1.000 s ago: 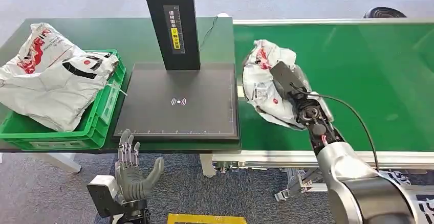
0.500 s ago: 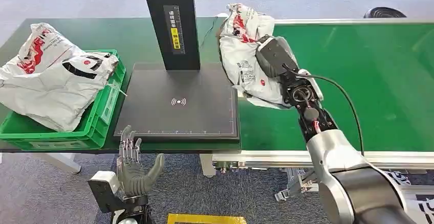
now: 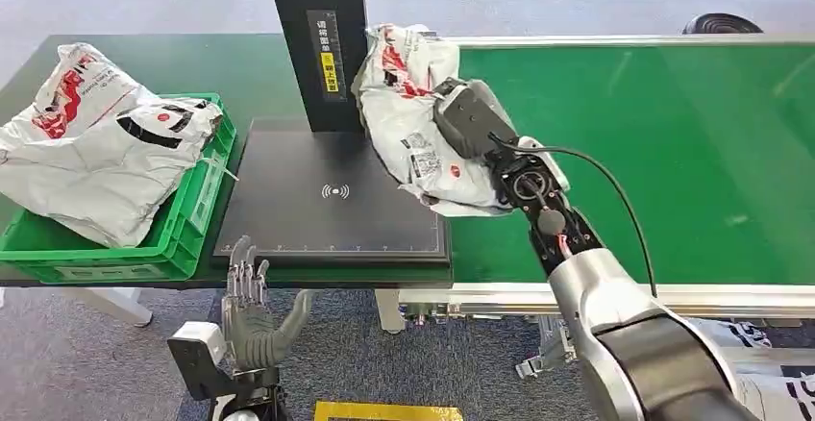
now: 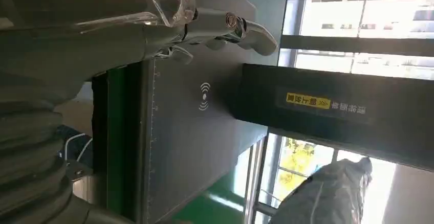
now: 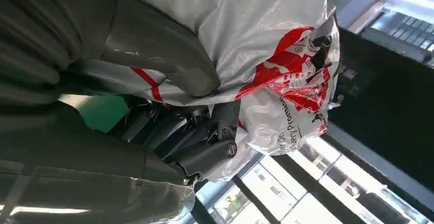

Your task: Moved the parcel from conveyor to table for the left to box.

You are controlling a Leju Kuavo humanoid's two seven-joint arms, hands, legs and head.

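A crumpled white parcel bag with red print (image 3: 408,113) hangs in the air over the seam between the green conveyor (image 3: 673,152) and the black scanner pad (image 3: 327,200). My right hand (image 3: 471,118) grips it from the conveyor side; in the right wrist view the thumb and dark fingers (image 5: 194,132) clamp the bag (image 5: 266,65). My left hand (image 3: 252,320) hangs open below the table's front edge, fingers spread. The left wrist view shows its fingers (image 4: 225,27) against the black pad (image 4: 194,127), and the parcel (image 4: 332,193) beyond.
A green crate (image 3: 183,238) at the table's left holds another white and red parcel (image 3: 96,142). A black post with a yellow label (image 3: 322,41) rises behind the scanner pad, right next to the held bag. A black cable runs along my right forearm.
My right hand has lifted the parcel off the conveyor and carried it left, up to the scanner pad's right edge. The left hand has stayed low.
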